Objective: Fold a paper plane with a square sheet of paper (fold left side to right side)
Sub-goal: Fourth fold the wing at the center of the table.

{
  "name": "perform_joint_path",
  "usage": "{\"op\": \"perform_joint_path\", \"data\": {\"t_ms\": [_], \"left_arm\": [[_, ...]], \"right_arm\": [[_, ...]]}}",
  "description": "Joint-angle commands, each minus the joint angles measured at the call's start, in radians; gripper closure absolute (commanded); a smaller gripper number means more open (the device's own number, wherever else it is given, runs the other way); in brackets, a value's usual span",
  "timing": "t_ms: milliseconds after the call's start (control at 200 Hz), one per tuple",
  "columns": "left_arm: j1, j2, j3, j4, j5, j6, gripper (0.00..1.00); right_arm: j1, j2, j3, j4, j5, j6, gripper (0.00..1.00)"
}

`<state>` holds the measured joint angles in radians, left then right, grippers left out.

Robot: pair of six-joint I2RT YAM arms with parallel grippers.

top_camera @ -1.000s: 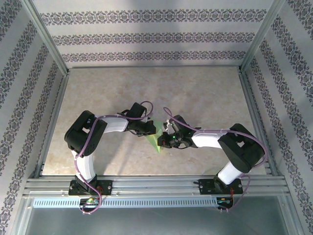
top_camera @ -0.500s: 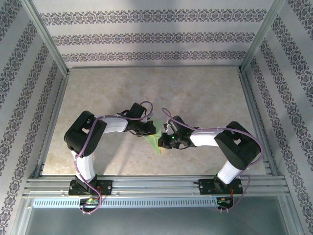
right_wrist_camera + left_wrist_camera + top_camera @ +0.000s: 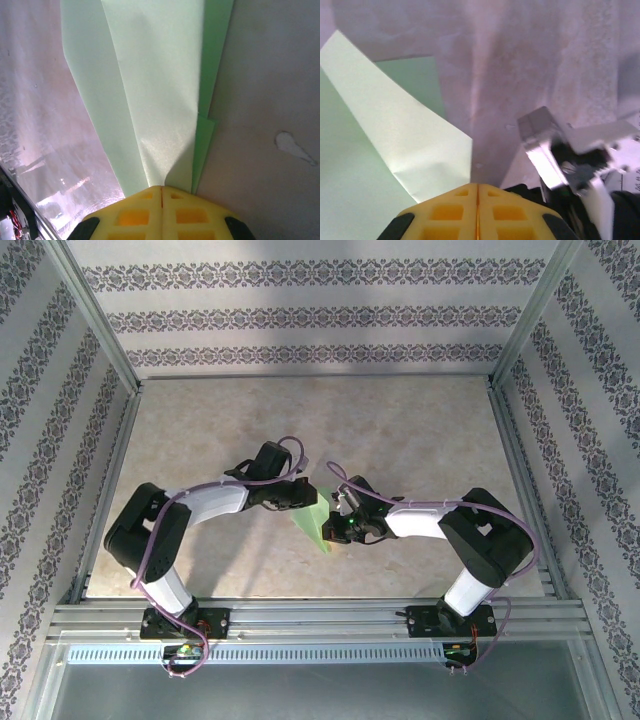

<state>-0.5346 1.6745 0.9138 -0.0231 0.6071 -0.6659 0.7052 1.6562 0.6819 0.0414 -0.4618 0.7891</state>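
Left to right, top view first.

Left gripper [image 3: 303, 496]: mid-table, just left of centre frame, at the upper left edge of the paper plane [image 3: 313, 523]. In my left wrist view the left gripper [image 3: 477, 187] has its yellow pads closed flush, seam shut. The paper plane [image 3: 395, 130] fills the left half of that frame, and its folded corner ends right at my tip. I read this as a closed tip raised well clear of the table, not pressing the fold down. Can't tell if any layer is nipped between the pads.

Paper plane: centre frame, between my two tips, point aimed at the bottom of the frame.

Right gripper [image 3: 337, 527]: just right of the paper, on its lower right edge. In the right wrist view the right gripper [image 3: 161, 190] also has its pads pressed together, and the paper plane [image 3: 160, 90] narrows down into the tip. Likely anchoring that end so the sheet doesn't skate while the other side is worked. Pinch or press, unclear.

Counts: one green paper piece, three stacked bands visible in the right wrist view. Two grippers, both closed. One white speck [image 3: 295, 147] on the table, lower right.
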Motion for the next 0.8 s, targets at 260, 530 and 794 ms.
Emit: {"op": "perform_joint_path", "data": {"t_ms": [260, 530, 794], "left_arm": [[-0.030, 0.071, -0.093, 0.174, 0.097, -0.088, 0.98], [-0.036, 0.136, -0.077, 0.197, 0.089, -0.090, 0.99], [-0.033, 0.183, -0.042, 0.098, 0.010, -0.037, 1.00]], "right_arm": [[0.016, 0.043, -0.005, -0.155, 0.097, -0.030, 1.00], [0.019, 0.056, 0.005, -0.170, 0.100, -0.035, 1.00], [0.032, 0.073, 0.022, -0.211, 0.109, -0.053, 1.00]]}}
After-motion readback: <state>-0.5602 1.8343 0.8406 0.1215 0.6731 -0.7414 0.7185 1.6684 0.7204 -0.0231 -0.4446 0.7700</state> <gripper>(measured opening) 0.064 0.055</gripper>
